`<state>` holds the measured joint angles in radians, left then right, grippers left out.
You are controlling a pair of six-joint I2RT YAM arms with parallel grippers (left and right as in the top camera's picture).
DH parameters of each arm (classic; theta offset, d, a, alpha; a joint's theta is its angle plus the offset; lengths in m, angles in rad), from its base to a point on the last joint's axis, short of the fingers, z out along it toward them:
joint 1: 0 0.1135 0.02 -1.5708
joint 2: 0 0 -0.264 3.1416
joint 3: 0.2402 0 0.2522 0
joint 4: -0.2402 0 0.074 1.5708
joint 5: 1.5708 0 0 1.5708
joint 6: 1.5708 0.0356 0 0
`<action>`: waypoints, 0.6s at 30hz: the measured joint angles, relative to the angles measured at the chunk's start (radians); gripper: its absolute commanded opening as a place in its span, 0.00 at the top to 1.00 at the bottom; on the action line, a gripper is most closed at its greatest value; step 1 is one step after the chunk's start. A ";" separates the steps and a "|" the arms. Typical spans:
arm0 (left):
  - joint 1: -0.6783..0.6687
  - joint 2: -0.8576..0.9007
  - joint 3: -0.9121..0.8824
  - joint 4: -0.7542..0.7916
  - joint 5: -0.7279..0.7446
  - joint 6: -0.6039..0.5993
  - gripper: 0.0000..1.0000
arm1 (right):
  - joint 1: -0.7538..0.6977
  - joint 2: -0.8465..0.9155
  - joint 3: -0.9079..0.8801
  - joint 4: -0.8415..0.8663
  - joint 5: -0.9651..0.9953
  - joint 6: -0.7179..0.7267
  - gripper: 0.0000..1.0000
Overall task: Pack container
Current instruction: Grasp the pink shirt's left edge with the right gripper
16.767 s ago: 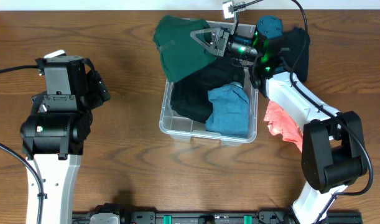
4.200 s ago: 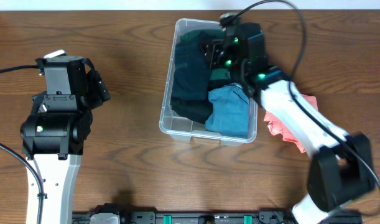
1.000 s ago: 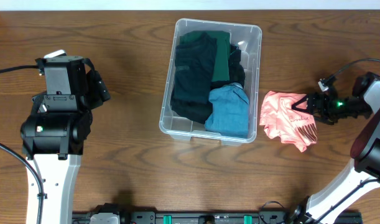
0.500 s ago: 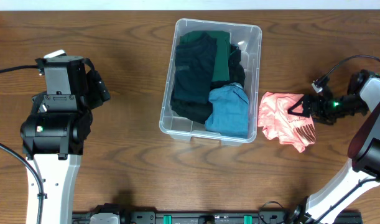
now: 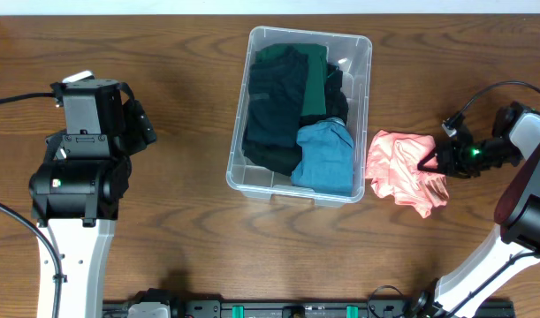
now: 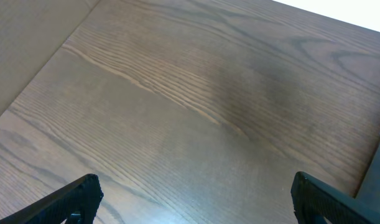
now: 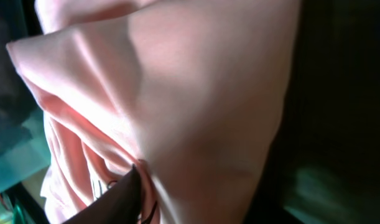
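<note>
Wooden table; right arm low, jaws on pink cloth.

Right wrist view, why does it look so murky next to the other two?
Right wrist view: the pink cloth fills the frame and looks soft, and the right side is lost in black shadow. Left wrist view: sharp wood grain on the table, evenly lit. Overhead view: clear and even.

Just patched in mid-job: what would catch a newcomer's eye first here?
The pink garment on the table right of the container, with the right gripper at its far edge. The clear container is packed with dark clothes and a blue piece at its near right corner.
</note>
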<state>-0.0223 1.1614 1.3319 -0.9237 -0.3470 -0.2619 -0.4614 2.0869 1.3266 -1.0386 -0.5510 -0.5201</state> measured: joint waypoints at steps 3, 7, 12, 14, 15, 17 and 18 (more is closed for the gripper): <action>0.000 0.000 0.000 0.000 0.000 0.000 0.02 | 0.000 0.001 -0.005 0.023 -0.010 0.011 0.72; 0.000 0.000 0.000 0.000 0.000 0.000 0.02 | -0.001 0.010 -0.009 0.034 -0.040 0.017 0.76; 0.000 0.000 0.000 0.000 0.000 0.000 0.02 | -0.001 0.034 -0.010 0.047 -0.167 0.012 0.74; 0.000 0.000 0.000 0.000 0.000 0.000 0.02 | -0.001 0.046 -0.012 0.054 -0.227 0.008 0.65; 0.000 0.000 0.000 0.000 0.000 0.000 0.02 | -0.001 0.050 -0.013 0.056 -0.249 0.006 0.61; 0.000 0.000 0.000 0.000 0.000 0.000 0.02 | -0.001 0.051 -0.014 0.056 -0.279 -0.001 0.50; 0.000 0.000 0.000 0.000 0.000 0.000 0.02 | -0.001 0.051 -0.014 0.056 -0.282 0.000 0.41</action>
<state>-0.0223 1.1614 1.3319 -0.9241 -0.3470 -0.2619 -0.4625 2.1384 1.3125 -0.9829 -0.8330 -0.5205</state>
